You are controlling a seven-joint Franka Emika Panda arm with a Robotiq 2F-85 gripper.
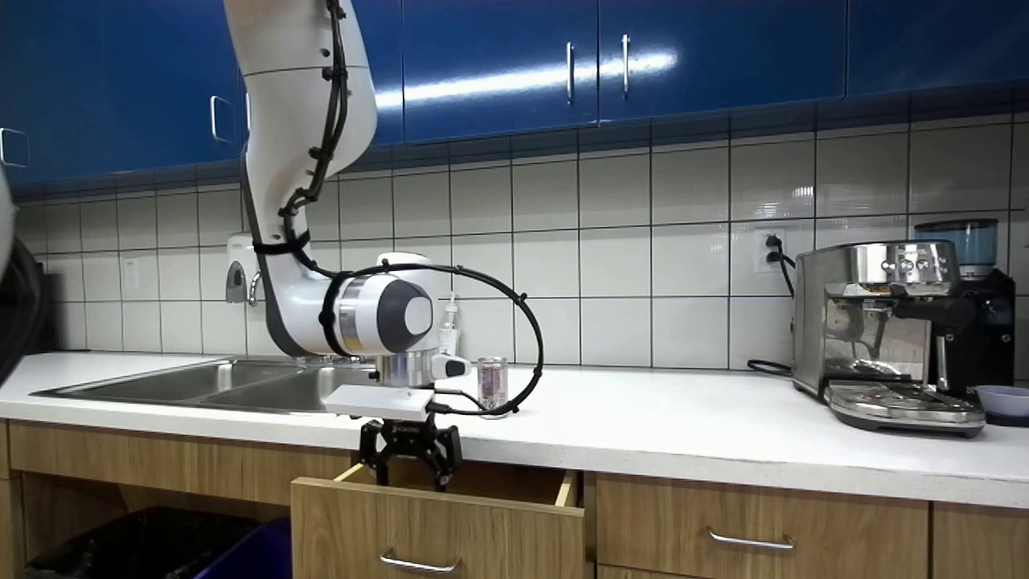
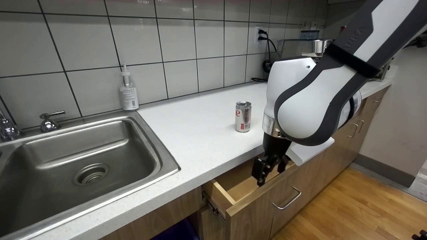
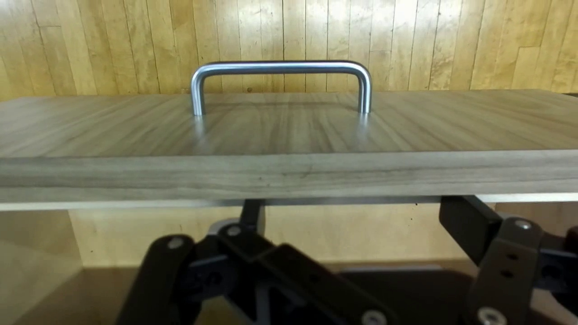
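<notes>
A red "e" stands on the drink can (image 2: 243, 116); "NKA" shows on the robot arm (image 2: 317, 103); the pump bottle's (image 2: 129, 95) label is illegible.

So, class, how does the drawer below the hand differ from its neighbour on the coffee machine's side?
The open drawer is pulled out, its inside showing; the neighbouring drawer is shut, its inside hidden. The open drawer's front stands forward of the countertop edge; the neighbouring drawer's sits beneath it. The hand hangs at the open drawer's mouth, away from the neighbouring drawer. Both have wood-grain fronts and a silver handle.
</notes>
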